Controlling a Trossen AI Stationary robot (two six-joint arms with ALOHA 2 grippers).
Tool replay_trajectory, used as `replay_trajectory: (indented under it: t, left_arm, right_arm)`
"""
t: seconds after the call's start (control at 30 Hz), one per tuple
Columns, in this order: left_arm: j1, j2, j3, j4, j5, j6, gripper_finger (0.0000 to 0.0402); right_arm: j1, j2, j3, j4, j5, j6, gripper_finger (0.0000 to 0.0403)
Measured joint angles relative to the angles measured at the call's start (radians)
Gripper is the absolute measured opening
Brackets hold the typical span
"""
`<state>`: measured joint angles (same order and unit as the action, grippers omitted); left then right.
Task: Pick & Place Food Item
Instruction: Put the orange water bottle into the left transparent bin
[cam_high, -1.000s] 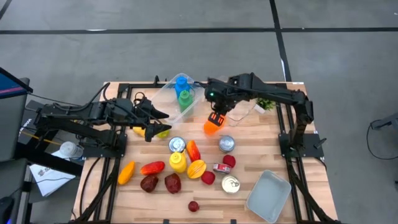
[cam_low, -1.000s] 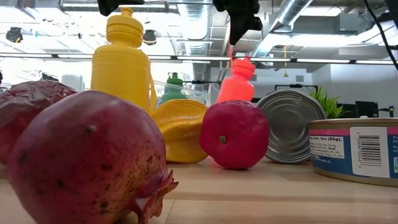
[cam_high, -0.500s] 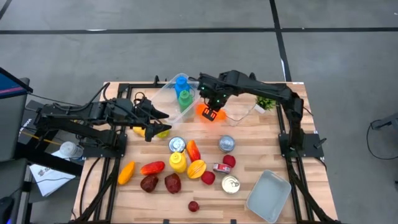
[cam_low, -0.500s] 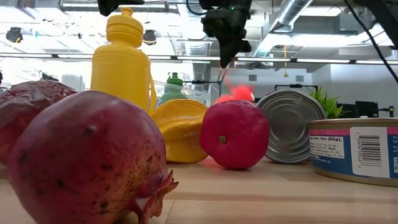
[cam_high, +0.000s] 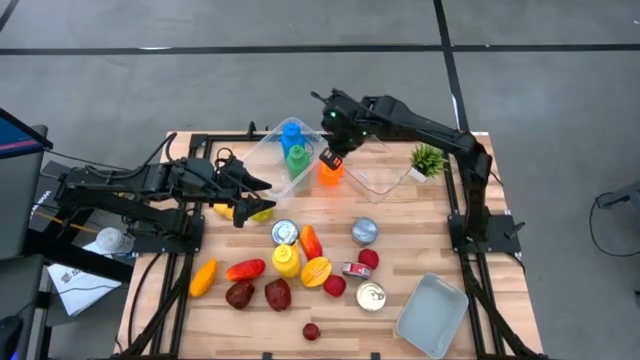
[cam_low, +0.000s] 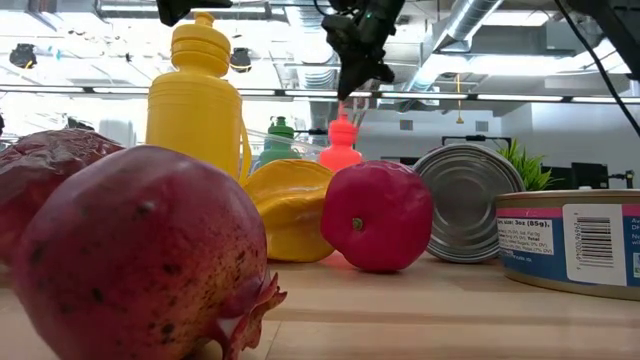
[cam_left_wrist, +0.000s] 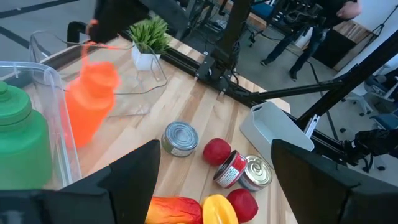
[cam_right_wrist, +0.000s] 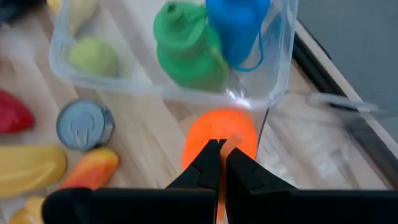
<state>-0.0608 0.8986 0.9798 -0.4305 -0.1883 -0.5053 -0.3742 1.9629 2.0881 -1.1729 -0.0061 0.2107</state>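
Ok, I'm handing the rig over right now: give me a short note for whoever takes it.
Right tool: shut on the orange bottle, carrying it beside the clear bin.
Left tool: open, empty, waiting at the table's left by a yellow fruit.
Done: the green bottle and blue bottle are in the clear bin.
Left: set the orange bottle down. The yellow bottle, cans and fruit lie mid-table.

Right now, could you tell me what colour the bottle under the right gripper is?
Orange bottle; the right wrist view shows it best.
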Motion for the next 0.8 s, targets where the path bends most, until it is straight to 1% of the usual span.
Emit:
replay_trajectory:
  t: [0.1,0.23,0.43,0.53,0.8]
  left_arm:
    - [0.000,0.000,0.000,0.000,0.000,0.000,0.0296]
    - [0.000,0.000,0.000,0.000,-0.004,0.000,0.0296]
    - [0.000,0.000,0.000,0.000,-0.006,0.000,0.0296]
    - [0.000,0.000,0.000,0.000,-0.006,0.000,0.0296]
    - [0.000,0.000,0.000,0.000,-0.006,0.000,0.0296]
  right_arm:
    - [-0.021,0.008,-0.002,0.015,-0.021,0.003,0.0000]
    - [-0.035,0.017,0.001,0.073,-0.022,0.001,0.0000]
    - [-0.073,0.021,-0.002,0.065,-0.023,-0.001,0.0000]
    - [-0.086,0.021,-0.027,0.119,-0.021,-0.001,0.0000]
    - [-0.096,0.022,-0.032,0.145,-0.021,-0.007,0.0000]
